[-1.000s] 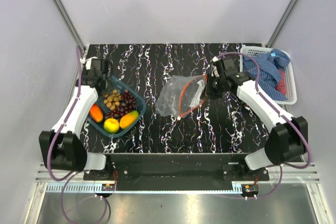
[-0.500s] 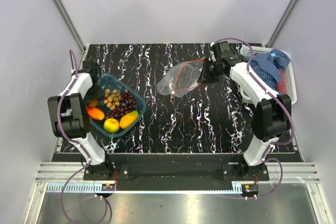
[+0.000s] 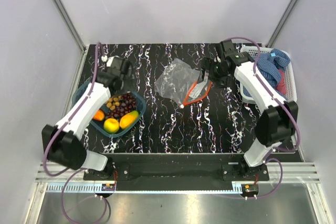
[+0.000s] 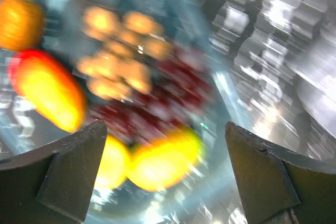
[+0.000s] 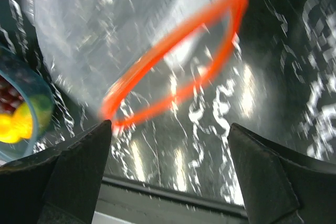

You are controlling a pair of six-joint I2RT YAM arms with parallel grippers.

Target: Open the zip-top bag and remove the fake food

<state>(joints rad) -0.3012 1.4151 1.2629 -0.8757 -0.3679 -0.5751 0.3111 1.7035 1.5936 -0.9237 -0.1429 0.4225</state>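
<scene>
The clear zip-top bag (image 3: 176, 78) is dropping empty onto the black marbled table, its orange-red zip strip (image 3: 196, 92) spread in an open loop; the strip (image 5: 178, 59) shows blurred in the right wrist view. My right gripper (image 3: 207, 73) hovers open just right of the bag, holding nothing (image 5: 170, 177). The fake food sits in a blue tub (image 3: 79, 88): orange (image 3: 98, 115), lemon (image 3: 111, 125), mango (image 3: 128, 119), grapes (image 3: 122, 106) and tan balls (image 3: 111, 99). My left gripper (image 3: 122, 75) hangs open above the tub's far edge, with nothing between its jaws (image 4: 165, 177).
A white basket (image 3: 290, 94) with a blue checked cloth (image 3: 266, 69) stands at the back right, beside the right arm. Grey walls and metal rails enclose the table. Both wrist views are motion-blurred.
My right gripper opened and let go of the bag, which is now dropping onto the table with its mouth spread. My left gripper opened wider and swung over the tub.
</scene>
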